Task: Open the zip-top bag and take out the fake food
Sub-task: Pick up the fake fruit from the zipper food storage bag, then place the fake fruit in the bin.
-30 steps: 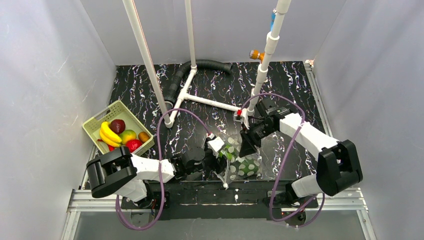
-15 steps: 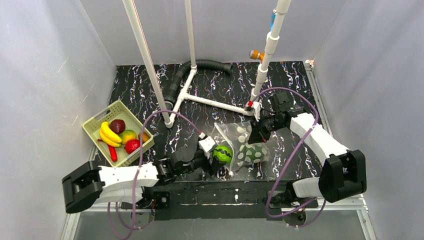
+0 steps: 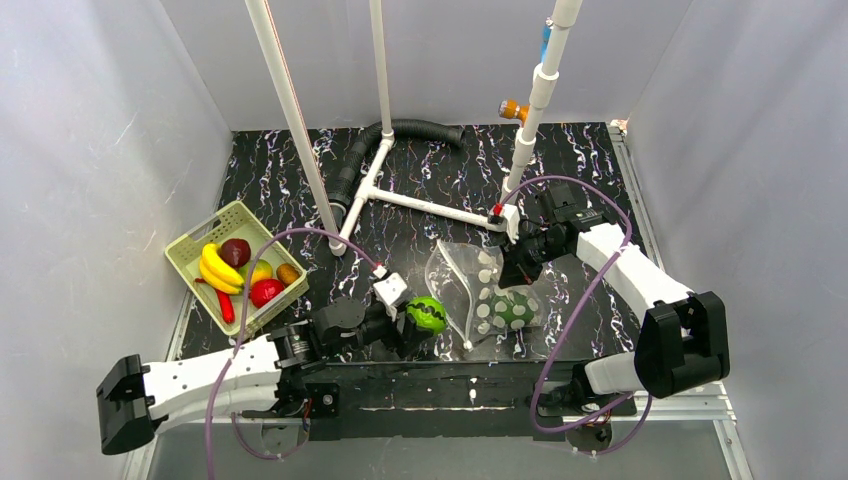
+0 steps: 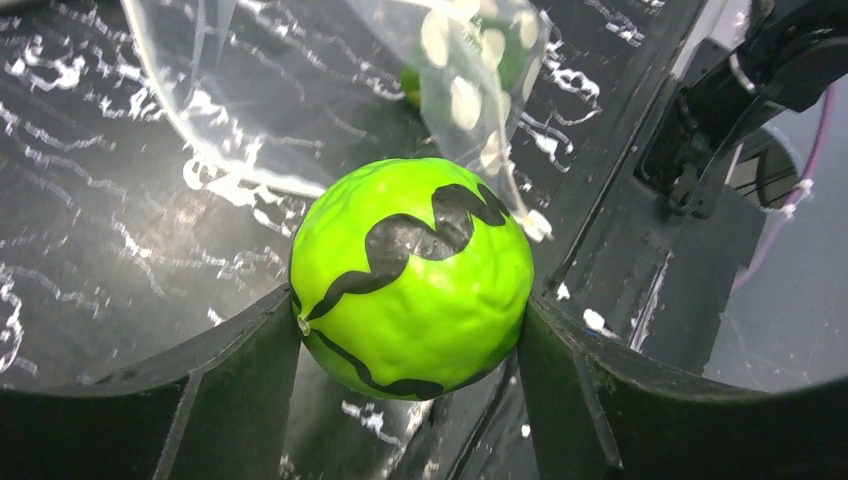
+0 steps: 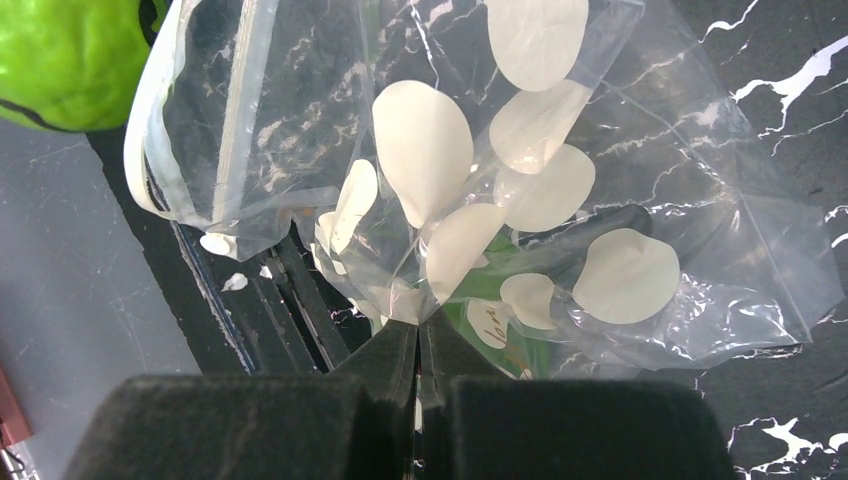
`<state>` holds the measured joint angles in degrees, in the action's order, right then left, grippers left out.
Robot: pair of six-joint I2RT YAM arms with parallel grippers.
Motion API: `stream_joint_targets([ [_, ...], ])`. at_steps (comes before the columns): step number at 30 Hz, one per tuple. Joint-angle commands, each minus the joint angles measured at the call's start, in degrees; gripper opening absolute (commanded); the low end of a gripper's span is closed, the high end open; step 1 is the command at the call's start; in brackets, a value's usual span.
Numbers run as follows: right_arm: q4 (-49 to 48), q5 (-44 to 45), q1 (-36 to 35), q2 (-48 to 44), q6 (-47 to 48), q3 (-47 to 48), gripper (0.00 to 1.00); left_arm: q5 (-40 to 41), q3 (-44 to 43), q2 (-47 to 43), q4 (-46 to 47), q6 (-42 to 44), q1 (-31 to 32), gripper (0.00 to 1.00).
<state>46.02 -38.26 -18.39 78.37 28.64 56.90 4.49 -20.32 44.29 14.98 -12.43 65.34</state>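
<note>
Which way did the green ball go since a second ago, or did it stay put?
Yes, it moved. The green ball, in the left gripper, went left, away from the zip-top bag and nearer the basket.

You see the clear, dotted zip-top bag (image 3: 462, 278) lying crumpled near the front, a green piece (image 3: 517, 308) inside it and a black-striped green ball (image 3: 427, 315) just left.

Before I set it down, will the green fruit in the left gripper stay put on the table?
Probably not: the green fruit looks round all over, so it may roll on the flat table. Its glossy skin could also slip in the left gripper.
</note>
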Motion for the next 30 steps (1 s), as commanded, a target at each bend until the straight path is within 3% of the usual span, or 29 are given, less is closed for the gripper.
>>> stream_joint_targets([
  [1,-1.22,0.82,0.15,0.25,-0.08,0.86,0.01,4.54,-5.03,-5.12,-16.88,-2.53,-0.59,0.0],
  [15,-1.21,1.34,0.59,0.62,-0.27,0.93,0.01,15.39,-17.32,-10.11,-44.08,-6.78,-5.97,0.0],
  [24,-1.0,1.63,0.64,0.98,-0.27,1.11,0.01,34.19,-22.46,-11.44,-60.38,-16.53,-8.1,0.0],
  [30,-0.93,1.7,0.64,1.16,-0.3,1.18,0.02,44.78,-23.14,-14.66,-61.26,-17.41,-13.27,0.0],
])
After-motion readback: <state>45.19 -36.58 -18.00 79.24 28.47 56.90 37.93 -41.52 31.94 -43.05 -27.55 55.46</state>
